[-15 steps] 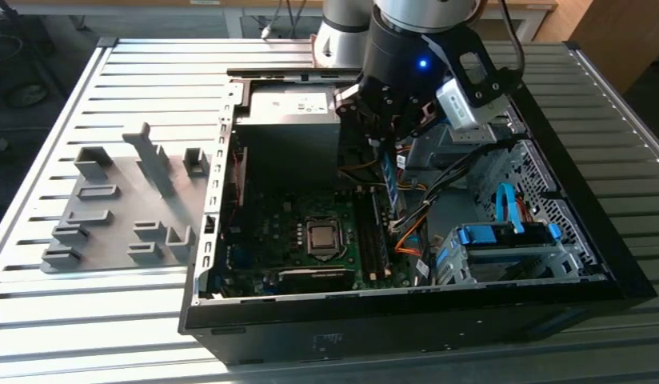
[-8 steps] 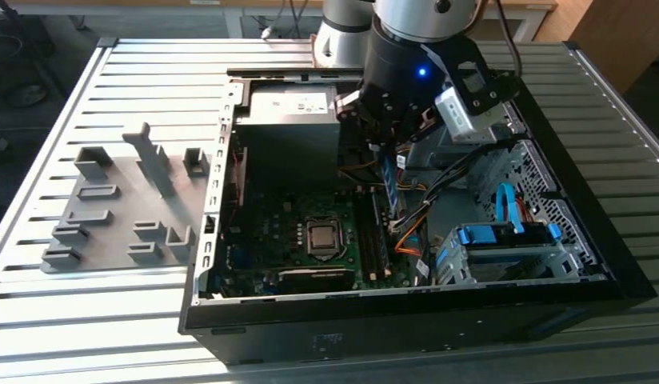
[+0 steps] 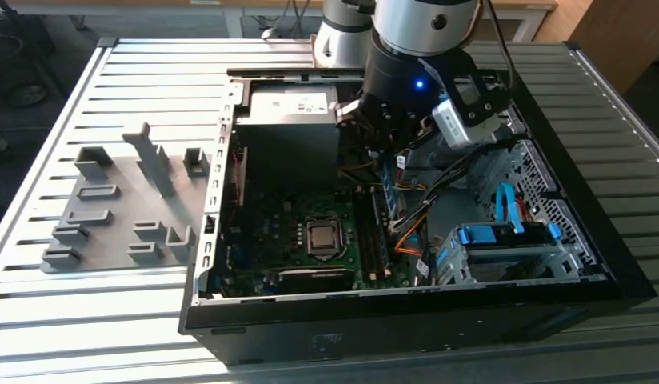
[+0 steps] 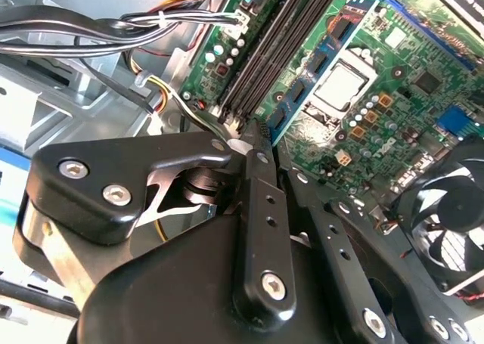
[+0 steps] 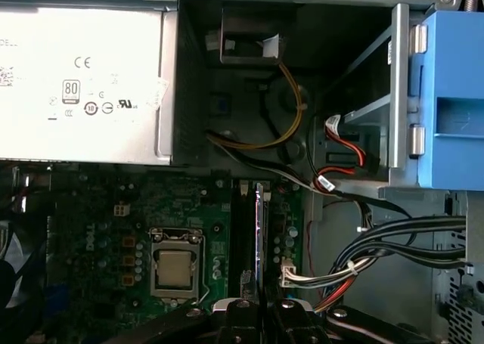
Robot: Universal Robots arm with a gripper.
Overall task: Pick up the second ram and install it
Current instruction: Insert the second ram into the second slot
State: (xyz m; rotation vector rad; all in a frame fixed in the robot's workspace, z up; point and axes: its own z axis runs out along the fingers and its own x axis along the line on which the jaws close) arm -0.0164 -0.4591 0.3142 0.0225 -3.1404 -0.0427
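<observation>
The second ram (image 3: 389, 186) is a thin blue strip seen edge-on, and my gripper (image 3: 385, 156) is shut on it inside the open computer case (image 3: 585, 272). In both wrist views the ram (image 4: 325, 79) (image 5: 259, 230) runs out from between the black fingers (image 4: 261, 208), lined up along the dark memory slots (image 4: 272, 49) (image 5: 242, 230) on the green motherboard. The gripper (image 4: 272, 151) (image 5: 261, 305) hangs just over the end of those slots. I cannot tell whether the ram touches a slot.
A grey power-supply box (image 5: 83, 79) lies beyond the slots and the processor socket (image 5: 175, 268) beside them. Bundled cables (image 5: 378, 246) and blue drive-bay parts (image 3: 501, 236) crowd the other side. A fan (image 4: 446, 215) sits nearby. Grey fixture blocks (image 3: 116, 208) stand on the slatted table.
</observation>
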